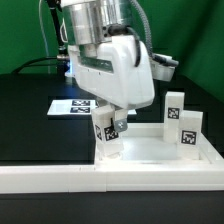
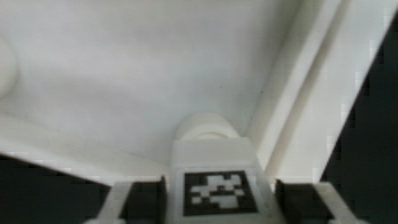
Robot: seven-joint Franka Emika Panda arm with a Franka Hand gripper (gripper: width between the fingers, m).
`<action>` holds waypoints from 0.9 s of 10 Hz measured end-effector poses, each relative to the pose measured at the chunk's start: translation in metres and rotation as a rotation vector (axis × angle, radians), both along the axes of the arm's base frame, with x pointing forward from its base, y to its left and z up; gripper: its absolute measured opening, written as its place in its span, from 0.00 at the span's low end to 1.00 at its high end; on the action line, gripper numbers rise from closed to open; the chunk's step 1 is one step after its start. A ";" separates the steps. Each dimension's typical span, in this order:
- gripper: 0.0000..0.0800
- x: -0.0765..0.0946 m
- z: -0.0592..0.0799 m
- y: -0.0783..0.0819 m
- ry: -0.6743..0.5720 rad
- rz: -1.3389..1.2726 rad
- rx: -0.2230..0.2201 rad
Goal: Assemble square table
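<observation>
White L-shaped wall (image 1: 60, 178) sits nearest the camera, along the front of the black counter (image 1: 30, 120). Just behind it is the square top (image 1: 160, 150). End effector (image 1: 109, 128) hangs over the top's corner on the exterior view's left, closed narrow on a tagged leg (image 1: 108, 132) held upright; the wrist view shows the leg (image 2: 217, 160) between the fingers (image 2: 299, 192), above the tray floor beside the rim. Two more legs (image 1: 184, 130) stand well off toward the exterior view's right. The marker board (image 1: 72, 105) lies behind.

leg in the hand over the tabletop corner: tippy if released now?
Probably not. The leg looks short, rigid and blocky, so it likely won't flex. Standing upright at the square top corner, clamped by the hand, it should stay standing if released.
</observation>
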State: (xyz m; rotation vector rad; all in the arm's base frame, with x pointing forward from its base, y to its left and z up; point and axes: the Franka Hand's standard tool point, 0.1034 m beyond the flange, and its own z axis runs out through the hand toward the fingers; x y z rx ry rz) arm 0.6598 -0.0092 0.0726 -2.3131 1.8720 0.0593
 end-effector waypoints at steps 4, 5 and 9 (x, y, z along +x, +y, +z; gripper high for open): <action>0.36 0.009 -0.002 0.012 0.023 -0.454 0.057; 0.36 0.010 -0.003 0.015 0.021 -0.485 0.054; 0.79 0.007 0.000 0.020 -0.017 -0.067 -0.005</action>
